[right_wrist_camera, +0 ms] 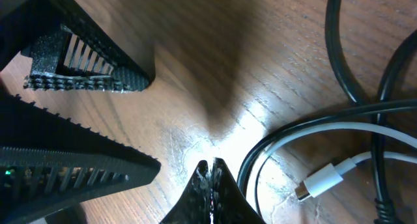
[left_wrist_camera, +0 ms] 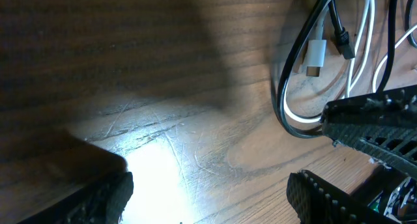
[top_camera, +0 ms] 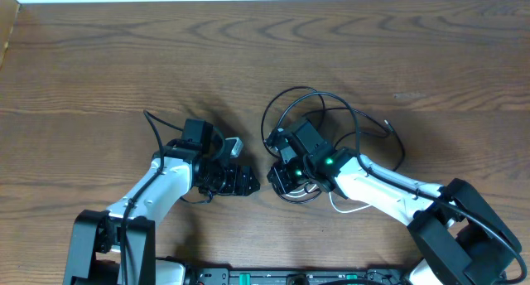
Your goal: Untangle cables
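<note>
- Two grippers nearly touching: left gripper [left_wrist_camera: 208, 203] spread wide, empty; right gripper [right_wrist_camera: 212, 175] clenched on nothing; could collide on any inward move
- Could tighten the knot by pinching overlapping strands together; could drag the whole heap by tugging one
- One white cable [right_wrist_camera: 319, 183]; black cables [right_wrist_camera: 335, 42] two or three, uncertain; heaped on tabletop [top_camera: 124, 61] just beside right gripper

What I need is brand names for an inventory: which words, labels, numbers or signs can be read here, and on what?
None can be read in any view.
white plug: plain, no marking shows.
green light: a lamp, not a sign.
base strip at the overhead view's lower edge: marks too small to read.
</note>
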Controlling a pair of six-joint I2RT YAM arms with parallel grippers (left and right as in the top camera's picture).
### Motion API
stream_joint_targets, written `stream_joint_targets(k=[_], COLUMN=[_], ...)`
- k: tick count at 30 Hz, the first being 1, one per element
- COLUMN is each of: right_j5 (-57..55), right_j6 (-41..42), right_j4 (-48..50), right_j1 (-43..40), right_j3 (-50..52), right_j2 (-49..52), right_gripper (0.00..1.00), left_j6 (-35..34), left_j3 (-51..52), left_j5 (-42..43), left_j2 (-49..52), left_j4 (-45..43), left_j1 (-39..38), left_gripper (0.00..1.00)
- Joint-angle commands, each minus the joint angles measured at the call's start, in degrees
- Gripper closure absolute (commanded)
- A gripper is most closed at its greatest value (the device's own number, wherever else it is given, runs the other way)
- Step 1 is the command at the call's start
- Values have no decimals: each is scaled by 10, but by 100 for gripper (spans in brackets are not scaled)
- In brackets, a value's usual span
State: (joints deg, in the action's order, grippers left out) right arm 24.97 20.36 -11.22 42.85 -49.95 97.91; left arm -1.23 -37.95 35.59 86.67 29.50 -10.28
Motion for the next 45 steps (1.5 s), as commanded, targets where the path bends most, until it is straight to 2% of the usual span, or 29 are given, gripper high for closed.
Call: stream_joint_targets(k=[1, 16, 26, 33, 41, 45], right_j5=[14, 13, 14, 14, 9, -19], right_j6=[-2, 45, 45, 95, 65, 57], right_j4=[1, 3, 3, 3, -1, -4], right_j1=[4, 4, 19, 36, 50, 49], right_j3=[-1, -1, -1, -1, -1, -1], right_j2=[7, 7, 7, 7, 7, 7], right_gripper=[99, 99, 99, 99, 99, 99], left_j6=[10, 10, 10, 10, 10, -30], left_j3=[3, 3, 3, 3, 3, 3], left_j5=[-48, -48, -48, -49, -55, -117], left_j2=[8, 8, 8, 8, 8, 8], left_j4=[-5, -5, -5, -5, -5, -5], left_j1=[2, 2, 2, 2, 2, 2], left_gripper=[17, 17, 18, 18, 19, 19])
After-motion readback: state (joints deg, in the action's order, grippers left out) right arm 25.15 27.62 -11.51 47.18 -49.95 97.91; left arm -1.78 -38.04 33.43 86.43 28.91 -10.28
